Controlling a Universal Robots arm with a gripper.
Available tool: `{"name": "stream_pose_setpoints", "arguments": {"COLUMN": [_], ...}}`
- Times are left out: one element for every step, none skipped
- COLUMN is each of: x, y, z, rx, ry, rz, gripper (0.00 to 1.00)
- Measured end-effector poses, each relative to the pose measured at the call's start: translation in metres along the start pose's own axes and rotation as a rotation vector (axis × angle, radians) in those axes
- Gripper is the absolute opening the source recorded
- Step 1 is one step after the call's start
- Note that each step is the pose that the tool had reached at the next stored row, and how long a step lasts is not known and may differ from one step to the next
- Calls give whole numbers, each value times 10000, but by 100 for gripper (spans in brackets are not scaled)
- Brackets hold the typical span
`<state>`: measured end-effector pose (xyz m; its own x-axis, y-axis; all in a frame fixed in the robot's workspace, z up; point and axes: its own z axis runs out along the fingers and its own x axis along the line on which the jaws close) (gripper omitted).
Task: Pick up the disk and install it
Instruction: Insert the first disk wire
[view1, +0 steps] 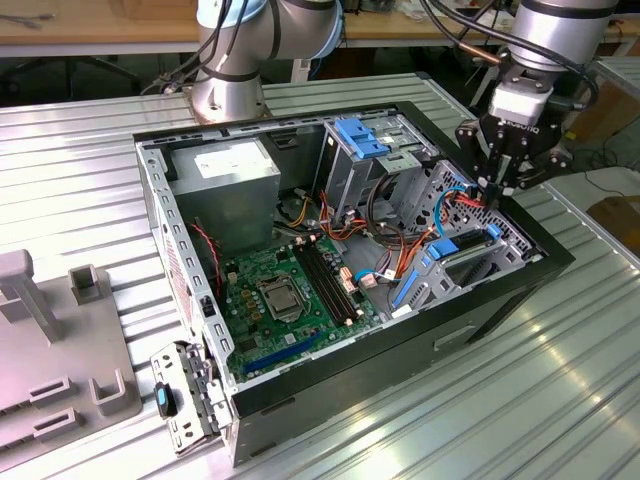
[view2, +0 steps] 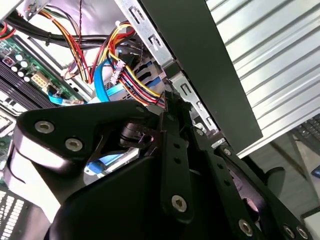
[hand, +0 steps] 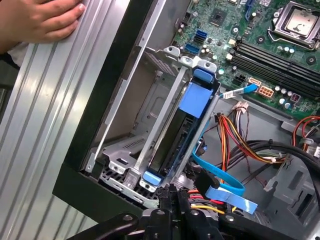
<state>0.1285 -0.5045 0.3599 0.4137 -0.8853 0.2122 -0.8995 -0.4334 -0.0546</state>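
Exterior view looks down on the whole open case (view1: 300, 380); both wrist views — close, perhaps steeply angled — share its interior.

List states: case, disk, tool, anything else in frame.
Computer case: lying on its side, side panel off, interior exposed.
Disk: seated on edge in the drive cage, blue carrier visible.
Tool: beside the cage.
Hand: resting on the ribbed table.

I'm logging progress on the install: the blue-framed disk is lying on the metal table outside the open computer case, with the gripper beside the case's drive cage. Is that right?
Not quite. The disk is not on the table; the first wrist view shows it standing in the drive cage inside the computer case. The rest holds: the exterior view shows the gripper beside that cage.
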Motion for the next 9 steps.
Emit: {"name": "stream_pose_setpoints", "arguments": {"x": [-1,-1,-2,-2,-3,-3,-4,-4,-4], "y": [-1,-1,-1,-1,-1,0,0,0,0], "z": [2,3,5,7,11,13,16,18,19], "rx": [-43,-94,-127,-158,-222,-270,-324,-355,-390], "ry": [12,26,35,42,57,69,84,92,101], "rz": [196,429,578,723,1014,1235,1485,1628,1788], "gripper": [16,16,16,16,16,16,16,16,16]}}
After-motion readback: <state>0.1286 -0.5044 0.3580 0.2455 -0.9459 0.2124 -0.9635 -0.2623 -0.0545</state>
